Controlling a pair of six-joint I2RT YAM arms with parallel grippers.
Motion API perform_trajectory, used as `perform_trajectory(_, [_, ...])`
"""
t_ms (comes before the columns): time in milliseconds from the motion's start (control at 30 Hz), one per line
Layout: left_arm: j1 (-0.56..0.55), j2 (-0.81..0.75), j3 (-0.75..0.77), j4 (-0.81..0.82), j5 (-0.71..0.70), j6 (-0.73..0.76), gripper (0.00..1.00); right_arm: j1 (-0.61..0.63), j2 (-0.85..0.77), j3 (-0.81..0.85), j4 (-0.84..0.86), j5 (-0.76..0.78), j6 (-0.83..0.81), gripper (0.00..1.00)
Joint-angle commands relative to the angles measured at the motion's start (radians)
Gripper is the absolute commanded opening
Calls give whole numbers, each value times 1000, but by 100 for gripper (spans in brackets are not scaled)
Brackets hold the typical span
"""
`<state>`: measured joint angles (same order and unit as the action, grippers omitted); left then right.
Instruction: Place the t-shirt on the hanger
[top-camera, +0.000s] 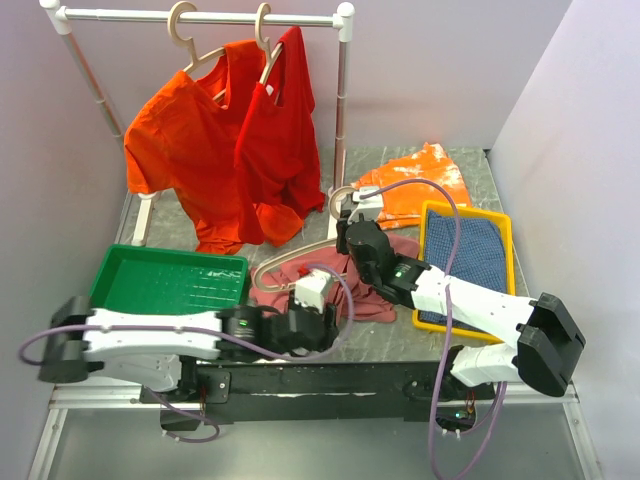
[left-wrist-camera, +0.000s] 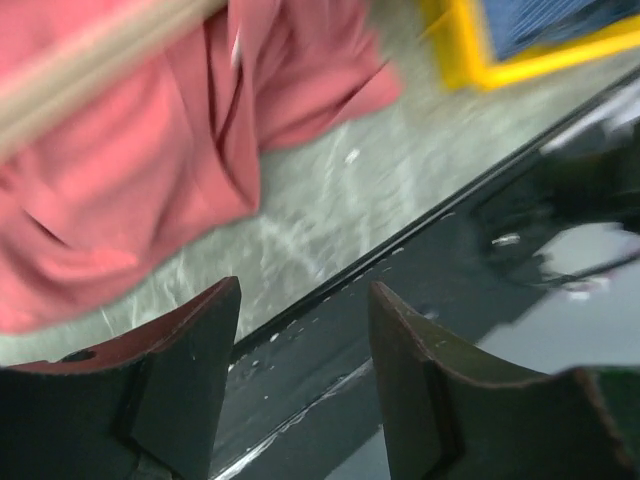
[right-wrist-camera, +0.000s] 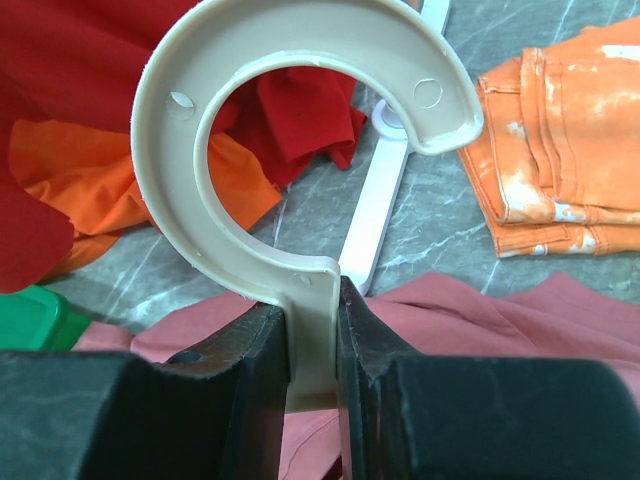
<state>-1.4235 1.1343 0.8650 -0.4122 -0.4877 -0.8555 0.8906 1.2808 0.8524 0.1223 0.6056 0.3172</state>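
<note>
The hanger (right-wrist-camera: 165, 150) is pinched at its neck, just under the round hook, by the right gripper (right-wrist-camera: 313, 320), whose jaws are closed on it. The left gripper (left-wrist-camera: 303, 300) is partly open and nothing is held. The t-shirt (left-wrist-camera: 120, 180) lies crumpled just ahead of it and beneath the right gripper. The collar is probably best lifted and held open while one sloping shoulder is slid in. The hanger is smooth, rigid and pale; the cotton is limp and creased.

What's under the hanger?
The pink t-shirt, crumpled on the table. One hanger arm is covered by the right gripper, so what's beneath it can't be seen.
</note>
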Motion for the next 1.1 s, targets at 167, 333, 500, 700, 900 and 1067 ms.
perform_trajectory(167, [-2,277,15,82,-215,-194,60,4,-15,45,28,5,23,0])
perform_trajectory(333, [58,344,-15,157,-189,-232,54,4,-31,33,25,5,25,0])
perform_trajectory(500, [71,416,-1,199,-175,-246,54,4,-49,22,22,2,25,0])
perform_trajectory(700, [69,483,17,179,-170,-296,49,4,-72,13,14,-3,23,0])
perform_trajectory(900, [67,447,-4,144,-232,-310,38,5,-97,4,14,-17,26,0])
perform_trajectory(1067, [74,385,-43,133,-256,-336,9,5,-104,10,13,-10,19,0])
